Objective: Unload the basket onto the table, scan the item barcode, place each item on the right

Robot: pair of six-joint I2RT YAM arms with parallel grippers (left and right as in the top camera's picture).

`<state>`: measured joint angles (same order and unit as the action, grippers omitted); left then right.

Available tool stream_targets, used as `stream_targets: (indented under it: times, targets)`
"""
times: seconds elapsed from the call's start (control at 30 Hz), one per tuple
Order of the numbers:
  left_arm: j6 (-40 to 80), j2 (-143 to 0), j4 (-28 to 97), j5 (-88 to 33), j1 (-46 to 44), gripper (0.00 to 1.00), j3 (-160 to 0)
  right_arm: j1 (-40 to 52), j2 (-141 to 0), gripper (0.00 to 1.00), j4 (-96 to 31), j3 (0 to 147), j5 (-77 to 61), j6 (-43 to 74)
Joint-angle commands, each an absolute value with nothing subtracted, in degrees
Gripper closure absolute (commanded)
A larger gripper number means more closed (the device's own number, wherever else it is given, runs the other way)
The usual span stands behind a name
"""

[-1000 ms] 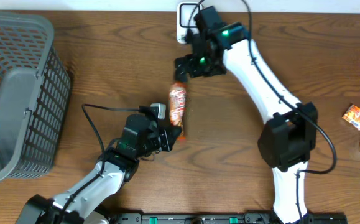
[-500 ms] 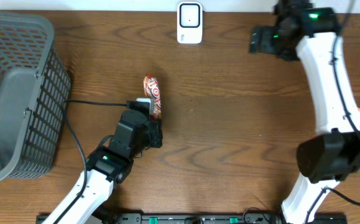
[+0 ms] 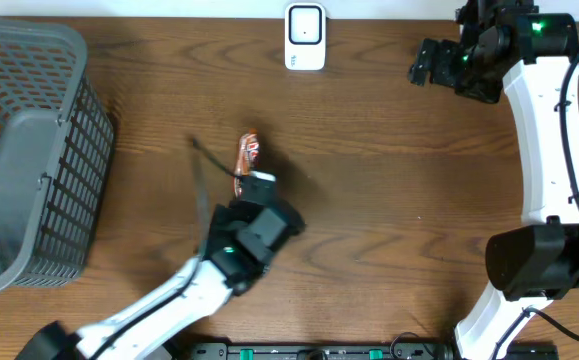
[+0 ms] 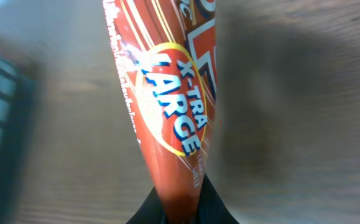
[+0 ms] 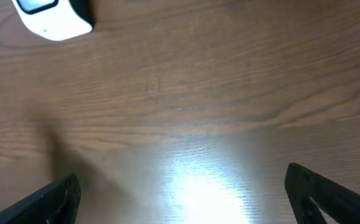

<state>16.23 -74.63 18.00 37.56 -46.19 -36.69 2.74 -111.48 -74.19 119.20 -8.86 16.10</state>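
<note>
Within the last second the right end effector (image 3: 421, 64) has pulled away from the snack stick (image 3: 247, 155) to the 2 o'clock corner of the surface (image 3: 389, 200). Its fingers now stand wide apart over bare wood. The left end effector (image 3: 253, 180) alone is clamped on the stick's lower end, just left of centre. The scanner (image 3: 305, 37) sits well apart, at 1 o'clock from the stick, so the barcode probably still needs presenting.

left wrist view: snack packet (image 4: 167, 112) cut off at 12 o'clock, bench (image 4: 68, 137) blurred. right wrist view: scanner (image 5: 52, 18) cropped at 11 o'clock. overhead: basket (image 3: 74, 190) cropped at 9 o'clock.
</note>
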Motion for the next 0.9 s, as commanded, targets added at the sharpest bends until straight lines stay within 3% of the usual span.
stream_targets:
  times: [0.0,0.23,0.33,0.43,0.5,0.57,0.87]
  targets:
    - [9.6,-81.5,17.9,58.8,-51.1,0.93,-39.6,3.8,-110.8,0.01,-74.7,119.6,-10.2,15.6]
    - [7.1,-96.1,17.6,61.8,-55.6,0.93,-40.3,4.7,-110.8,0.01,-75.5,119.6,-11.5,14.9]
    - [7.1,-99.1,17.5,64.7,-56.5,0.83,-40.3,4.7,-110.8,0.01,-75.4,119.6,-11.5,14.9]
    - [7.1,-98.6,17.7,65.2,-56.5,0.61,-40.5,4.5,-110.8,0.01,-75.2,119.6,-11.4,14.9]
    - [7.1,-97.0,18.3,65.2,-56.7,0.28,-41.1,4.3,-110.8,0.01,-75.2,119.6,-11.5,14.9]
    - [7.1,-92.6,20.2,64.9,-58.2,0.20,-43.2,4.3,-110.8,0.01,-75.2,119.6,-11.5,14.9]
    - [7.1,-71.4,24.0,52.6,-66.2,0.14,-49.6,4.8,-110.8,0.01,-75.5,119.6,-11.5,15.0]
